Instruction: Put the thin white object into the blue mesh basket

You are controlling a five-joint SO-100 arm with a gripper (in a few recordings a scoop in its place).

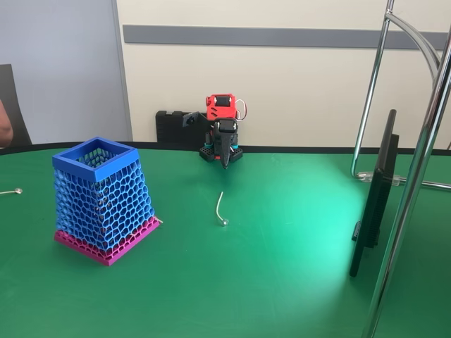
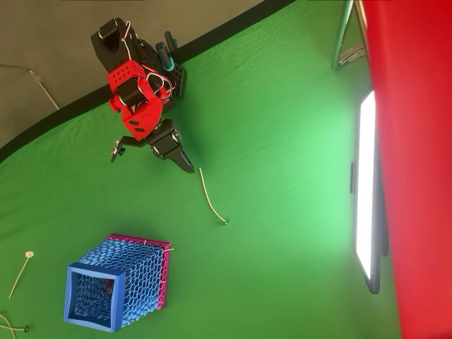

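Observation:
The thin white object lies flat on the green table, a curved rod with a small ball at its near end. The blue mesh basket stands upright on its magenta base, left of the rod in the fixed view. My gripper hangs folded at the arm's base at the back of the table, pointing down, its jaws together with nothing between them. Its tip is just short of the rod's far end.
A straight thin stick with a round tip lies at the table's left edge. A flat screen and chrome stand legs occupy the right side. A dark strip edges the table's back.

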